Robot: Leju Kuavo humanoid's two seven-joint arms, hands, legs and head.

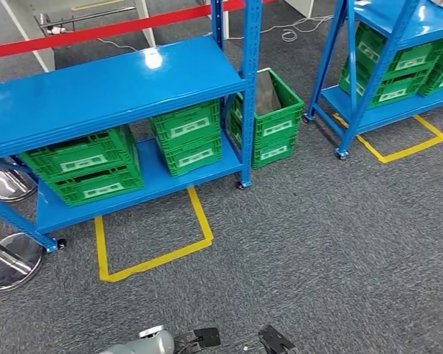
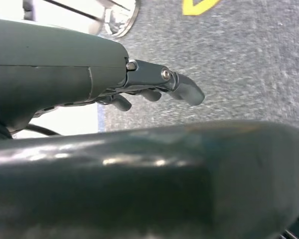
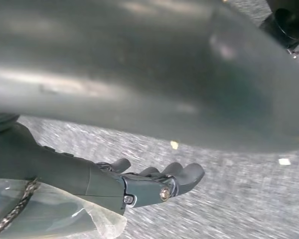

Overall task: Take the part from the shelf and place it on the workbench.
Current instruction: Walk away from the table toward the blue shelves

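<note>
In the head view, a blue shelf fills the upper left of the frame, with green crates on its lower level and another green crate on the grey carpet just right of its post; a second shelf stands at the upper right. Which crate holds the part I cannot tell, and no workbench appears, so I judge the task barely begun: fetching and placing both remain. In the left wrist view, the left hand hangs over the carpet, fingers stretched out and holding nothing. In the right wrist view, the right hand lies likewise, fingers loosely extended and empty.
</note>
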